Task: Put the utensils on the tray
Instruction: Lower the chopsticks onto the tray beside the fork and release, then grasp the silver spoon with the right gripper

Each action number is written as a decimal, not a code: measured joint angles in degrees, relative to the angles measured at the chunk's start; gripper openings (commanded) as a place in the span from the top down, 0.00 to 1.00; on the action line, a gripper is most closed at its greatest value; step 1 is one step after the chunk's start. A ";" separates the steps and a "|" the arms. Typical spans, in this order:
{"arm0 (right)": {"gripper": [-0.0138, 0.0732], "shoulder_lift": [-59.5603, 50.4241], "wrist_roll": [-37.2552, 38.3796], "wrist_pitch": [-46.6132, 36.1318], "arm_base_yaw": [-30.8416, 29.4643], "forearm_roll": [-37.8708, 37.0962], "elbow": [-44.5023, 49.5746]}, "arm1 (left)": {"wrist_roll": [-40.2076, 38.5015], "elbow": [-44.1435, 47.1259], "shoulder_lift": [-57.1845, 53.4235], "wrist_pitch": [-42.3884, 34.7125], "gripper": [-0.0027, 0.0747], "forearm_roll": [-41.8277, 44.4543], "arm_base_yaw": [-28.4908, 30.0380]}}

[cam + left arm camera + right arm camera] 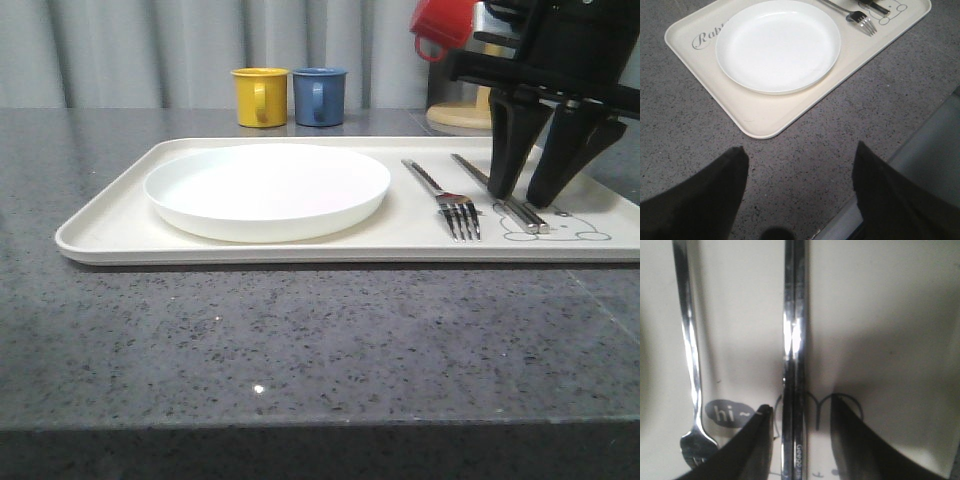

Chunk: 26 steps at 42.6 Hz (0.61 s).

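Note:
The cream tray (100, 235) lies across the table. On it are a round white plate (267, 190), a steel fork (445, 195) and a flat chopstick pair (526, 219) resting over the printed bunny. My right gripper (518, 195) stands open just above the tray, one finger on each side of the chopsticks (794, 315), which lie flat between them. The fork (690, 350) lies beside the gripper (801, 405). My left gripper (800, 148) is open over bare table, short of the tray's corner (760, 120). From there I see the plate (777, 45) and fork (860, 17).
A yellow mug (260, 96) and a blue mug (319, 96) stand behind the tray. A red mug (443, 25) hangs above a wooden stand (462, 115) at the back right. The dark speckled tabletop (300, 340) stretches in front of the tray.

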 measured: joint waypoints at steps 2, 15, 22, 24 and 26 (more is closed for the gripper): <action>0.46 -0.65 -0.46 -0.12 0.00 -0.28 0.00 | 0.00 0.00 0.00 0.00 0.40 0.00 0.00; 0.46 -15.71 -5.02 2.21 -2.40 -9.98 1.87 | 0.00 0.00 0.00 0.00 0.40 0.00 0.00; 0.46 -18.71 -6.89 4.16 -12.20 -13.60 5.30 | 0.00 0.00 0.00 0.00 0.40 0.00 0.00; 0.46 -18.19 -7.99 4.45 -15.62 -13.81 6.03 | 0.00 0.00 0.00 0.00 0.40 0.00 0.00; 0.46 -17.56 -9.09 4.55 -17.87 -14.07 6.52 | 0.00 0.00 0.00 0.00 0.40 0.00 0.00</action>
